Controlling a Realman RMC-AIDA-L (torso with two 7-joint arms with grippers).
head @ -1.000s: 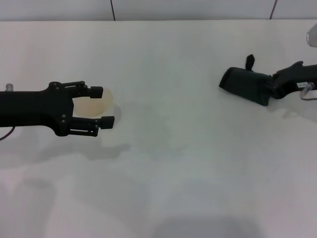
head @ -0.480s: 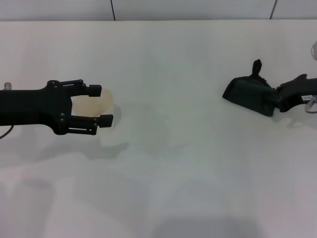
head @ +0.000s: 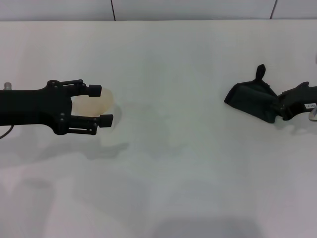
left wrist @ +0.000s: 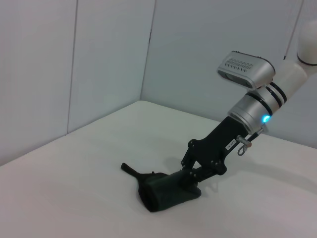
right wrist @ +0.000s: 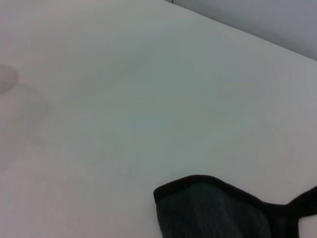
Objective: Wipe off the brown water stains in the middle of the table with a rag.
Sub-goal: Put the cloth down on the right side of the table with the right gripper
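Observation:
A dark rag (head: 250,99) lies bunched on the white table (head: 163,59) at the right, one corner sticking up. My right gripper (head: 278,105) is shut on its right end. From the left wrist view the rag (left wrist: 163,191) presses on the tabletop under the right gripper (left wrist: 190,179), and its edge (right wrist: 218,208) fills a corner of the right wrist view. No brown water stains show in the middle of the table, only a faint dull smear (head: 163,134). My left gripper (head: 105,105) hovers at the left, open.
A flat tan patch on the table shows between and below the left gripper's fingers. The table's far edge meets a grey wall (head: 198,9). The left arm's shadow falls on the tabletop in front of it.
My right gripper has dragged the rag toward me and slightly to the right. The left arm has stayed where it was.

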